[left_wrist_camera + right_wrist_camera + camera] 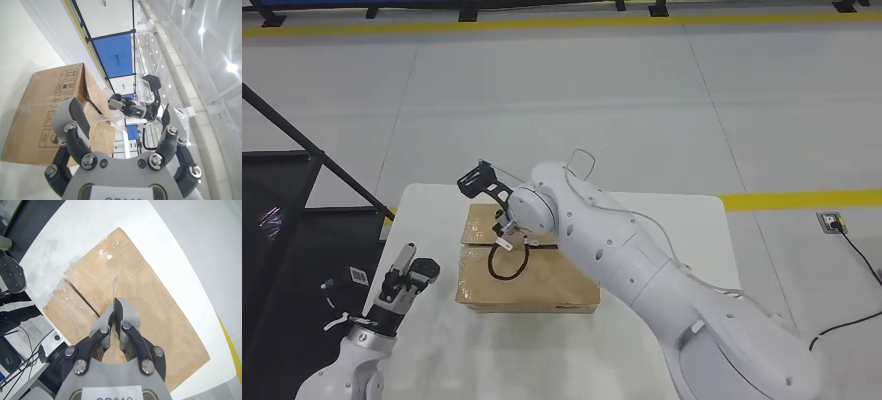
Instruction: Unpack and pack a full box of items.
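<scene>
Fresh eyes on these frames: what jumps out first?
The right gripper stands out first, its jaws shut on a strip of clear tape above the cardboard box in the middle of the white table. The left gripper sits beside the box on the robot's left, jaws open and empty.

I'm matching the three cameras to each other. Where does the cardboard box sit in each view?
Top view: cardboard box near the picture's centre, under the right gripper.
Left wrist view: box just beyond the open left gripper, printed side facing the camera.
Right wrist view: box directly below the right gripper, which pinches clear tape.
Shared landmark: the right gripper over the box's top.
</scene>
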{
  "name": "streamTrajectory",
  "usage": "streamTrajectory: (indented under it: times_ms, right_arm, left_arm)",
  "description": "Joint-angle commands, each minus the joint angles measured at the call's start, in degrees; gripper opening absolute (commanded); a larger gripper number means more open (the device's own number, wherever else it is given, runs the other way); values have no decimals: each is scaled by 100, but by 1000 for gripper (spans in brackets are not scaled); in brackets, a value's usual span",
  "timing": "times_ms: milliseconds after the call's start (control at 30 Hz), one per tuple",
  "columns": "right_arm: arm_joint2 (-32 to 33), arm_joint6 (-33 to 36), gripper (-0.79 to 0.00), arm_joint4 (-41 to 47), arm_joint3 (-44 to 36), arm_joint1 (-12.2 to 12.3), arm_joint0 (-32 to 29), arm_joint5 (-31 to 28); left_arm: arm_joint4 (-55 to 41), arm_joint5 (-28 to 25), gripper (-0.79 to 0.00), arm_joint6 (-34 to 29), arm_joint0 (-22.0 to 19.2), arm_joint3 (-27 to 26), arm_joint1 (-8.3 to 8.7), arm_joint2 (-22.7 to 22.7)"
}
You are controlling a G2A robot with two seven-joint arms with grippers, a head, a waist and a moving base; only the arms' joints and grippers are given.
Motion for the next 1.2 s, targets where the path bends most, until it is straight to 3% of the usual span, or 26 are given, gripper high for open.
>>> streamTrajectory:
  times_ms: [0,233,433,600,767,1000,1167]
  right_arm:
    - [45,-214,-785,-98,-83,34,-65,48]
    - [269,-1013,-785,-657,-815,291,-542,368]
    - [703,-1517,-785,-1456,-2162,711,-1242,967]
    - [1173,-1362,-785,-2243,-3493,1096,-2020,1266]
    - [1608,-1449,-785,-2800,-4483,1355,-2761,1174]
    - [1873,-1592,-785,-3114,-4922,1456,-3268,989]
    - [1940,-2049,-785,-3179,-4932,1429,-3408,937]
  left_arm:
    - [19,48,0,27,-29,-50,-1,29]
    - [-19,349,0,214,-263,-111,-12,170]
    - [-220,675,0,155,-529,24,-11,246]
    - [-248,793,0,40,-681,160,-5,331]
    - [-185,853,0,-24,-760,246,-2,433]
    - [16,889,0,-262,-854,313,15,584]
    - [195,896,0,-482,-948,361,30,729]
